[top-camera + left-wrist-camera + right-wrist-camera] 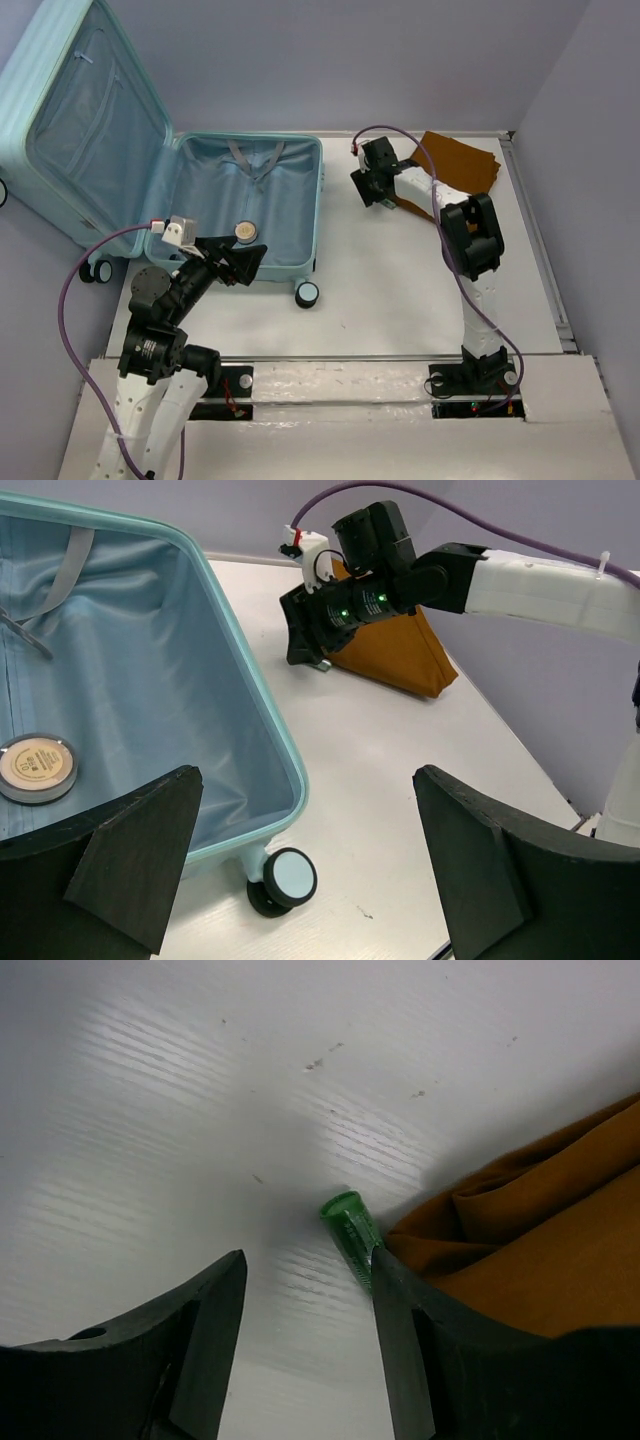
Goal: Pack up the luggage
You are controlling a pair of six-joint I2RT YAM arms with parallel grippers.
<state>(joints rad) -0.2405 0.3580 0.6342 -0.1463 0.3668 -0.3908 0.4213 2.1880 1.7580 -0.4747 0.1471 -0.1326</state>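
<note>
The luggage [290, 150] lies open on the table's left half, its lid [70, 110] leaning back to the upper left. A round tin [246, 233] rests on the blue lining [150, 680]. My left gripper [240, 262] hovers open over the middle of the case's near edge, nothing between its fingers [130, 850]. My right gripper [368, 192] points down at the table beside a folded brown cloth [460, 162]. In the right wrist view its jaws [308, 1260] stand apart over the table. A small green tube [349, 1228] lies against the cloth [540, 1250], just inside the right fingertip.
A caster wheel [285, 878] sticks out at the case's near right corner [307, 293]. Another wheel [92, 270] sits under the lid at the left. A raised rail [535, 240] runs along the table's right edge. Lilac walls close in behind and on both sides.
</note>
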